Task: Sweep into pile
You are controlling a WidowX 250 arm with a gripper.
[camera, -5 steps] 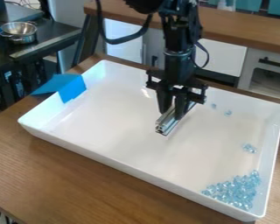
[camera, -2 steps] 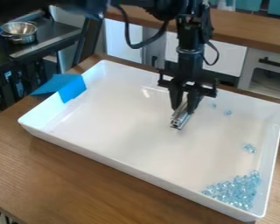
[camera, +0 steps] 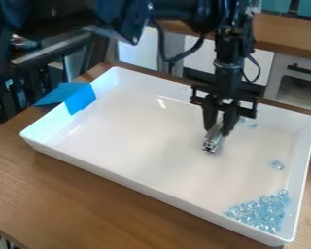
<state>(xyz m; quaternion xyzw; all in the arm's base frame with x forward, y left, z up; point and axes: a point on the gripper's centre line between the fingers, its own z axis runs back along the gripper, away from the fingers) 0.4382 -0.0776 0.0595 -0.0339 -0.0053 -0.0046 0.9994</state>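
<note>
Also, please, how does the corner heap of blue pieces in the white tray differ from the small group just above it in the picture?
The corner heap has many pieces, while the small group has only a few. The heap spreads wide in the lower right corner of the tray; the small group covers a little spot farther up, apart from the heap. Both are light blue and glassy.
</note>
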